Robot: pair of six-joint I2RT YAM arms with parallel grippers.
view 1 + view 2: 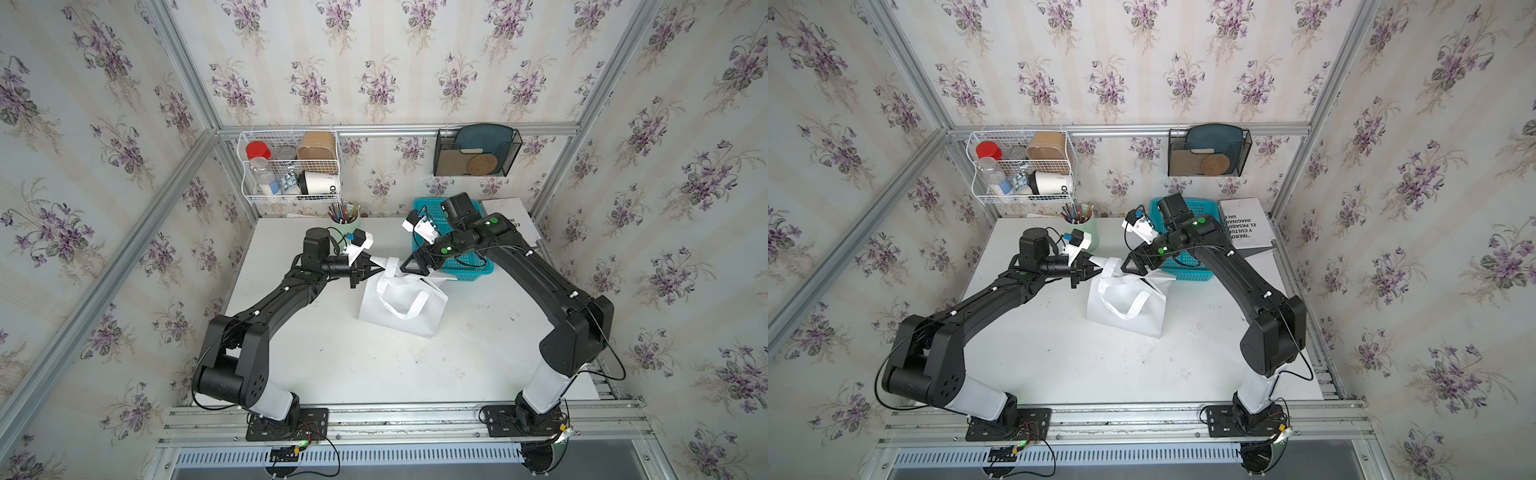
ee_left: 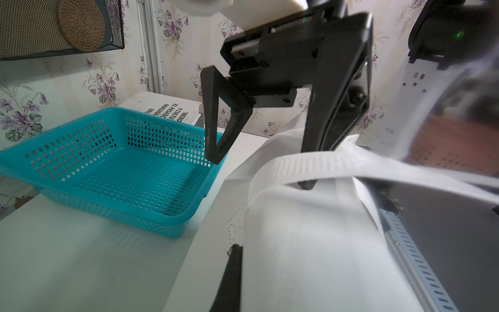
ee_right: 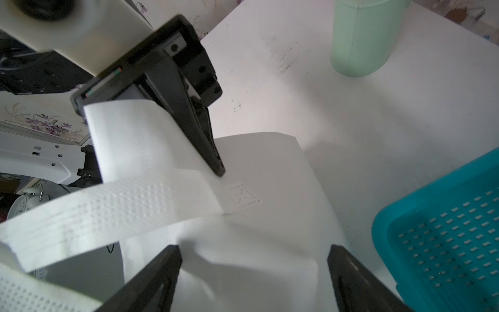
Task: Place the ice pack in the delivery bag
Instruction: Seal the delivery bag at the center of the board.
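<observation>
Jaws of the left gripper (image 1: pixel 369 266) are clamped on a corner of the delivery bag (image 1: pixel 399 309), at the bag's upper-left rim in both top views. The right wrist view shows the same pinch, with white fabric drawn up between the closed tips. Jaws of the right gripper (image 1: pixel 415 268) stand spread wide and grip nothing. They hang over the opposite end of that rim, and in the left wrist view one finger (image 2: pixel 307 162) is tucked behind a white strap handle (image 2: pixel 310 164).

So the bag's mouth sits between the two arms at the upper end. Its long axis runs from there down toward the lower right of the frame, the bag standing upright on the bench (image 1: pixel 332 357). Just beside the right gripper, at the upper right, lies the blue basket (image 2: pixel 121 167), which looks bare in the left wrist view.

And the ice pack? It cannot be made out in any view, and whether it lies inside the bag cannot be told. With the left arm holding the rim, the right arm seems the freer of the two, close to both mouth and basket.
</observation>
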